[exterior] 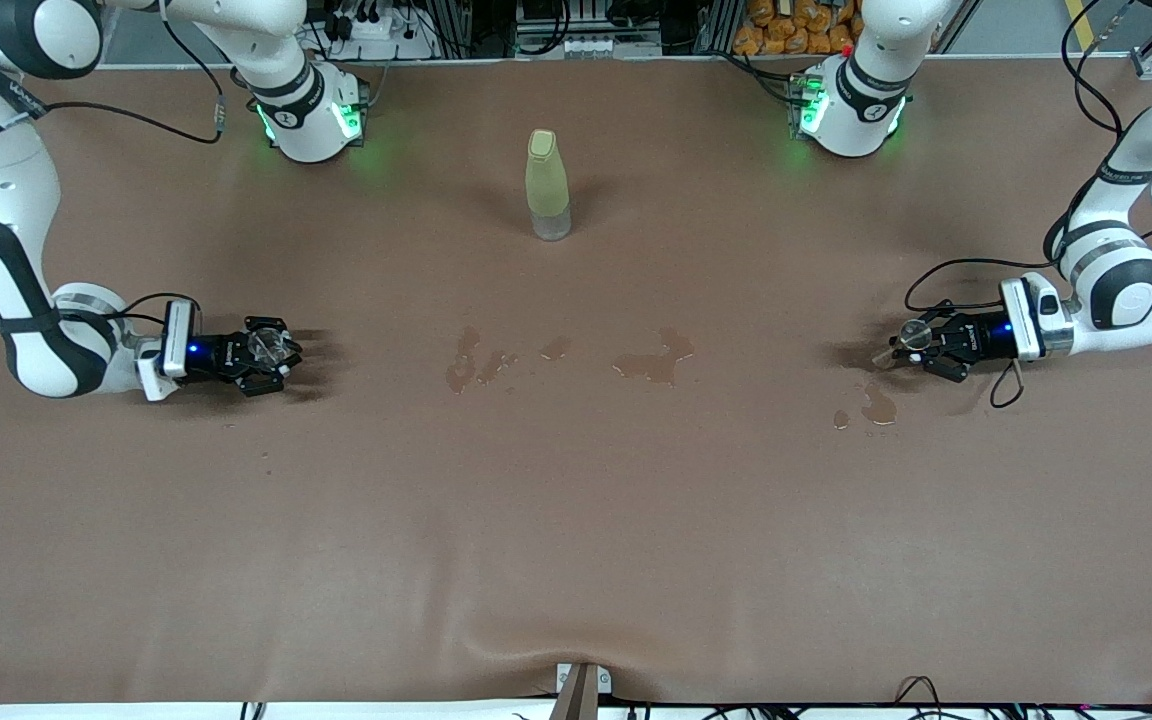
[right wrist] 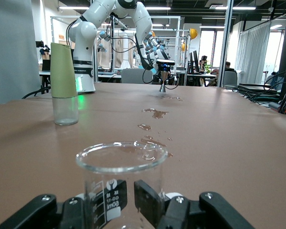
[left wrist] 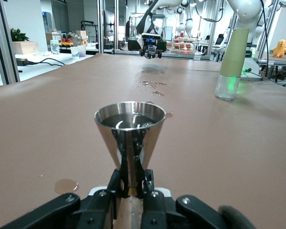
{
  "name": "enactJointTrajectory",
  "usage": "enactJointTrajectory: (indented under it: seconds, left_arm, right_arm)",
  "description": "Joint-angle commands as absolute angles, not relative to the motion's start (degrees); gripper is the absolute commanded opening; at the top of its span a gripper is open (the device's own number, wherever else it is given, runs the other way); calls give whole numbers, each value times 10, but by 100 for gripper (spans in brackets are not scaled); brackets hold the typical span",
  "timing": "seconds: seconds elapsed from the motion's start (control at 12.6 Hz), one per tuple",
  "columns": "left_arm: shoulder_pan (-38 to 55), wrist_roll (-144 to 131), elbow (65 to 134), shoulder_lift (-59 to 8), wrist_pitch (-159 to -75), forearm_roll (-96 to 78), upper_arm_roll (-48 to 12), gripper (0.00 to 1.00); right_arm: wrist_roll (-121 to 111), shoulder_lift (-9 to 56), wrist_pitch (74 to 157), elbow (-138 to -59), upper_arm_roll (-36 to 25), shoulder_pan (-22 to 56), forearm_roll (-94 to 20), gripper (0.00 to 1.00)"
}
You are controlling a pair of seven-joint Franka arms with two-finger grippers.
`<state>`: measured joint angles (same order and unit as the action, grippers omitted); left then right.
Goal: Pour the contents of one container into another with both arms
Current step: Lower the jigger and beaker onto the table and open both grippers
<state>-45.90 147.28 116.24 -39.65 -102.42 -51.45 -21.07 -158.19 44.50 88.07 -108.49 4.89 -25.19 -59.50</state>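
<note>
My left gripper (exterior: 908,342) sits low over the table at the left arm's end, shut on the narrow waist of the silver jigger (exterior: 901,343). In the left wrist view the jigger (left wrist: 130,128) stands upright between the fingers (left wrist: 115,183), its upper bowl shiny and wet inside. My right gripper (exterior: 276,352) is low over the table at the right arm's end, shut on the clear glass cup (exterior: 272,345). The right wrist view shows the cup (right wrist: 118,167) upright with printed measuring marks, one finger (right wrist: 151,202) pressed against its wall.
A tall yellow-green bottle (exterior: 547,185) with a clear base stands mid-table near the robots' bases. Wet spills lie in the middle of the brown table (exterior: 576,520): one puddle (exterior: 654,360), smaller patches (exterior: 476,362), and another puddle (exterior: 877,406) by the left gripper.
</note>
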Motion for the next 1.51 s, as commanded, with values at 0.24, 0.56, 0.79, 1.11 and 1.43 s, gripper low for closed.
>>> enactJointTrajectory:
  seconds: [0.24, 0.56, 0.79, 1.11, 1.43]
  left_arm:
    - [-467, 1500, 1130, -438, -1005, -498, -208, 0]
    - [-467, 1501, 1124, -446, -1005, -499, -207, 10]
    - [-467, 1500, 1124, -447, -1005, -499, -207, 29]
    - [-467, 1499, 1123, -448, -1005, -499, -207, 69]
    - [-468, 1492, 1114, -438, -1005, -488, -206, 100]
  right_arm:
    - [-1685, 535, 875, -1017, 56, -258, -584, 0]
    - [-1686, 548, 898, -1006, 56, -258, -584, 0]
    - [-1685, 547, 912, -1006, 55, -257, -584, 0]
    - [-1681, 545, 921, -1006, 48, -255, -583, 2]
    - [-1680, 541, 933, -1005, 47, -255, -584, 50]
